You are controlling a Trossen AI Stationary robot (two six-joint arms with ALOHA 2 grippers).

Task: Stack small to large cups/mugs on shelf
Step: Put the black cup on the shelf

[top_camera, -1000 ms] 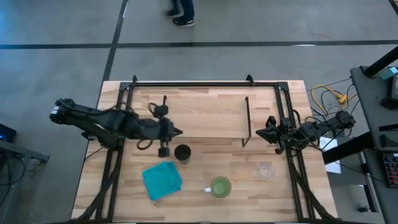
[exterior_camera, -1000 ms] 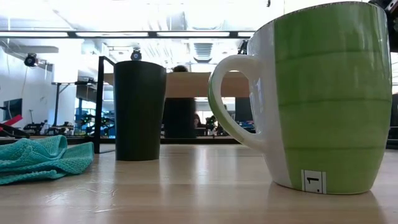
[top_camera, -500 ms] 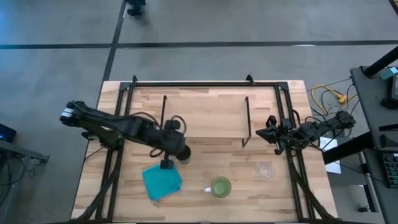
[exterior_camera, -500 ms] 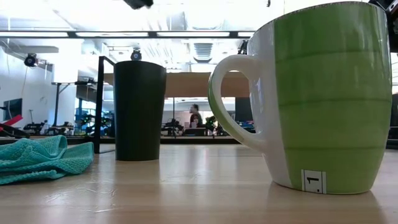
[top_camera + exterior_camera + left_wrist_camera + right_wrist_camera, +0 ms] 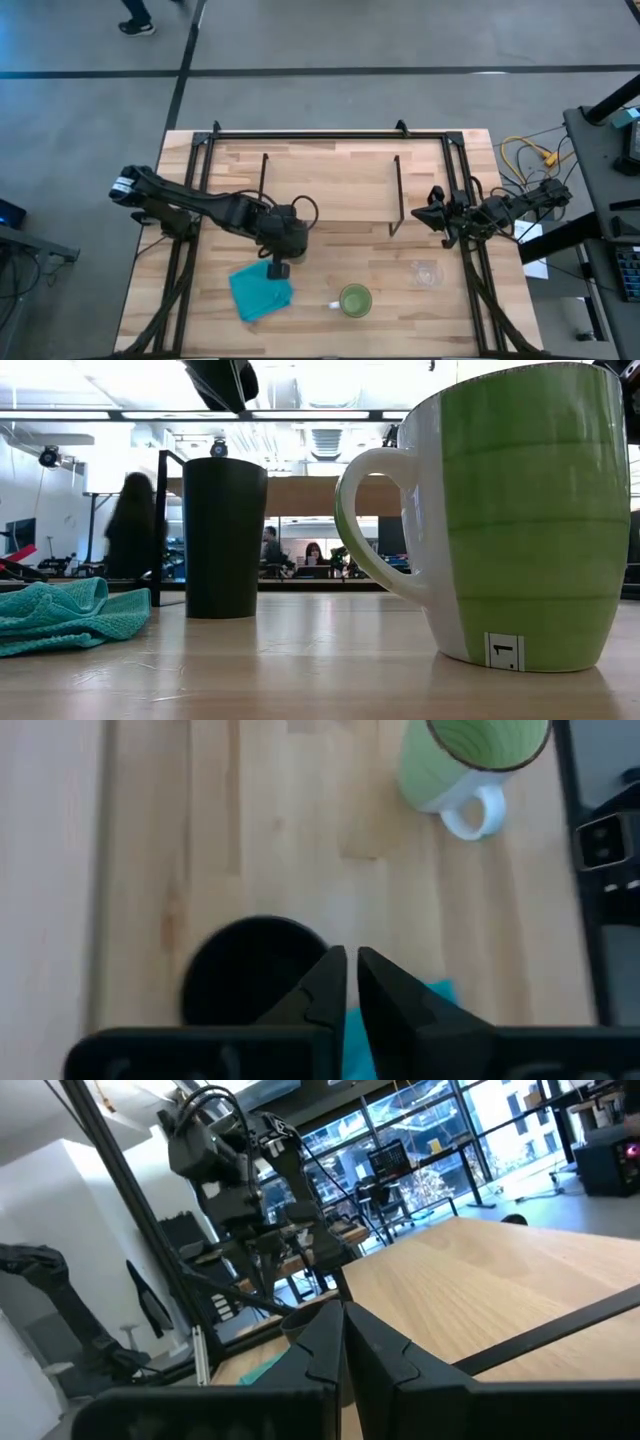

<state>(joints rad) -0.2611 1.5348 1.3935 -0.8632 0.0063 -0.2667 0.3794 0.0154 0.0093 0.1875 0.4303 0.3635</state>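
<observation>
The black cup stands upright on the table; in the high view my left gripper covers it. That gripper points down, shut, and hangs just above the cup's rim without touching; its fingers show at the top of the low view. The green mug with its white handle stands near the table's near edge. The clear glass cup stands to the mug's right. The shelf stands at the far middle. My right gripper waits, shut, at the right edge.
A teal folded cloth lies just near-left of the black cup. The black table frame runs along the far edge and both sides. Bare wood lies between the mug and the shelf. People show in the room beyond.
My left arm has swung toward the near edge and the table's right, from beside the shelf to over the black cup, and tipped its gripper from a slant to more steeply down. The gripper has come down into the top of the low view. The cups have not moved.
</observation>
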